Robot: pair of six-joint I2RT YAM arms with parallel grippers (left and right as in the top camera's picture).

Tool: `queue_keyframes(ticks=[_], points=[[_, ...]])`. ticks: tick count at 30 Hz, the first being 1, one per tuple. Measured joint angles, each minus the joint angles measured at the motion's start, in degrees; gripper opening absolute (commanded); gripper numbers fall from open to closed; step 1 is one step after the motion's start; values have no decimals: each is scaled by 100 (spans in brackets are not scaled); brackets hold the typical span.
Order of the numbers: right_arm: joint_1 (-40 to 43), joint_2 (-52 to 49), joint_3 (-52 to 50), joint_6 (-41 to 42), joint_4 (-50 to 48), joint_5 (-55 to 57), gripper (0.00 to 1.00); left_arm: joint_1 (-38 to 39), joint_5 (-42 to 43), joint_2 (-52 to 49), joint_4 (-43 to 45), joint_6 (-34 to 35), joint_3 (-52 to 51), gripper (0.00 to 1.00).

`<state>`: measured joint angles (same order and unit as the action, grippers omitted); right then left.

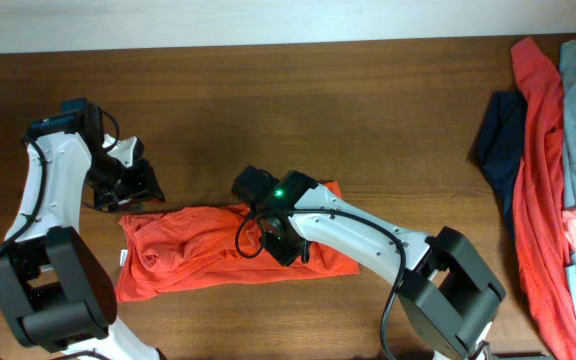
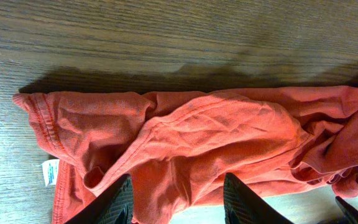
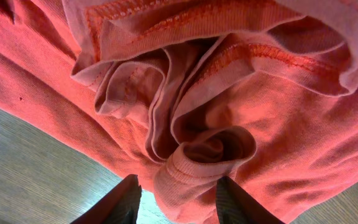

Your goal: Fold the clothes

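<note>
The orange-red cloth T-shirt (image 1: 198, 250) was seen roughly strip-folded centrally on the brown wooden surface (image 1: 298, 100), the left pincer (image 2: 178, 186) parted and empty at its 10 o'clock, the hold of the right pincer (image 3: 179, 185) not discernible, the mixed-colour garment heap (image 1: 558, 150) at 3 o'clock unfolded.

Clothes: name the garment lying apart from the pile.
The orange-red T-shirt, alone mid-table; the other garments lie heaped at the right edge.
</note>
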<state>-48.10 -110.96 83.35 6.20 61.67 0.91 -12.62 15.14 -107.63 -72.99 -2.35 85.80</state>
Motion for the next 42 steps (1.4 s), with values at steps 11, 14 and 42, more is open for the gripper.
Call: queue_keyframes(ticks=[11, 14, 42], points=[[0, -219, 0, -28, -20, 26, 9, 0, 0, 0, 0, 2, 0, 47], [0, -238, -2, 13, -20, 42, 4, 0, 0, 0, 0, 2, 0, 47], [-188, 22, -2, -249, 273, -269, 37, 0, 0, 0, 0, 2, 0, 47]])
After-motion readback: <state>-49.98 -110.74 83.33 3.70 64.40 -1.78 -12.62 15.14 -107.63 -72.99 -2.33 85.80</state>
